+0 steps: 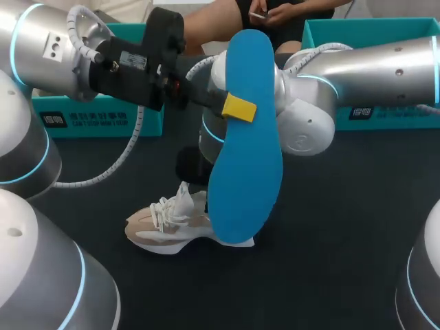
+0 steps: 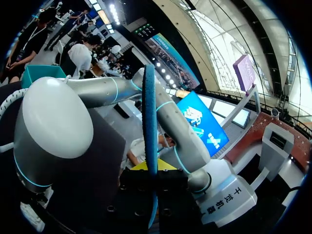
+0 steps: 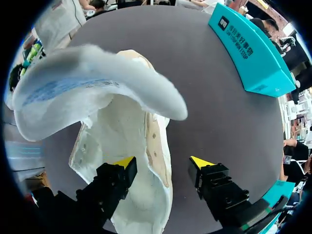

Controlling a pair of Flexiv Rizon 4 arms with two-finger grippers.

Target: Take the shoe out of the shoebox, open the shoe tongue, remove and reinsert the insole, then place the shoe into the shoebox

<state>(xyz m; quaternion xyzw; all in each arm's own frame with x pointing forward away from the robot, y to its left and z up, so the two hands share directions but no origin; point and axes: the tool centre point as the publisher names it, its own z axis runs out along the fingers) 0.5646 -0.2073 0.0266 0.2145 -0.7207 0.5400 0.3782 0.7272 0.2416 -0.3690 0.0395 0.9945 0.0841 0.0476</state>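
Clamped between the 2 yellow-tipped fingers of our left gripper (image 1: 238, 108), the blue insole (image 1: 244, 144) stands on end above the table, its lower end just over the shoe. From that wrist, the insole (image 2: 149, 112) runs edge-on straight out from the left gripper (image 2: 152, 181), which is pinched tight on it.

Below, the white-and-tan shoe (image 1: 168, 223) sits upright on the dark table (image 1: 330, 240), toe toward our left arm's side, outside any box. Our right arm (image 1: 371, 65) comes in behind the insole and drops toward the shoe. Its right gripper (image 3: 163, 163) is spread wide and holds nothing: 1 fingertip over the shoe's opening, the other over bare table, the side wall of the shoe (image 3: 146, 146) between them. Ahead of it the tongue (image 3: 97, 73) is lifted.

Farthest back, 2 teal boxes (image 1: 103, 124) (image 1: 392, 113) stand along the table's far edge.
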